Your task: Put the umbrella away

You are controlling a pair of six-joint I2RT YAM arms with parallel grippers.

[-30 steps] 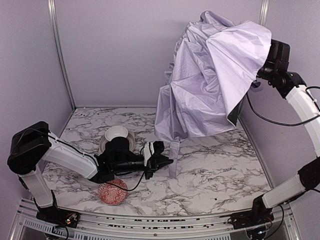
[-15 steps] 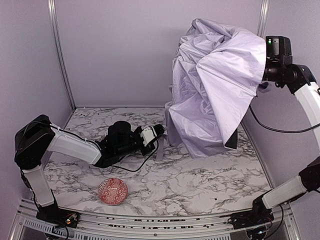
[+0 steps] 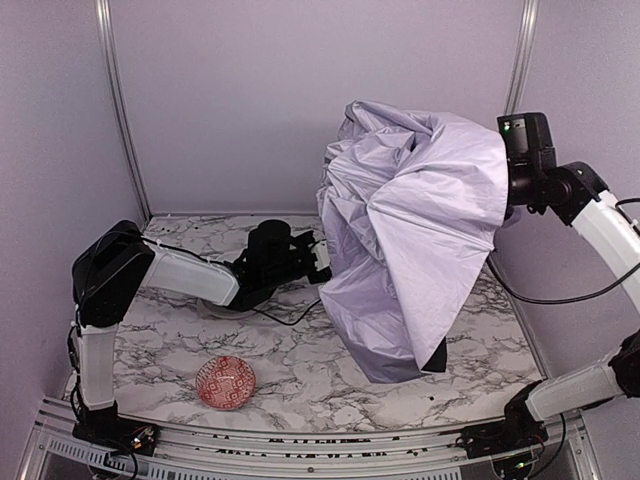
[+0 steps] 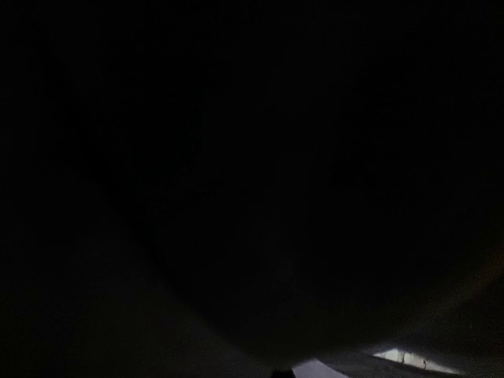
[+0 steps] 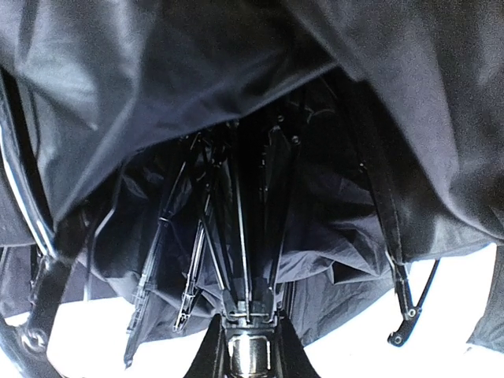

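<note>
The umbrella point(image 3: 420, 230) hangs half collapsed over the right of the table, its pale lavender canopy drooping almost to the marble top. In the right wrist view its black ribs point(image 5: 236, 236) and dark underside fill the frame. My right gripper point(image 5: 250, 356) is shut on the metal shaft just below the rib hub. In the top view it is hidden behind the canopy's right edge. My left gripper point(image 3: 318, 262) reaches to the canopy's left edge with its fingers hidden by the fabric. The left wrist view is almost black.
A red patterned bowl point(image 3: 226, 382) sits on the marble table point(image 3: 300, 370) near the front left. The left arm point(image 3: 190, 275) lies low across the back left. Lavender walls close in the back and both sides.
The right arm has swung the umbrella down and leftward, so the canopy hangs lower. The left arm has moved back, and its gripper has gone against the canopy's edge.
</note>
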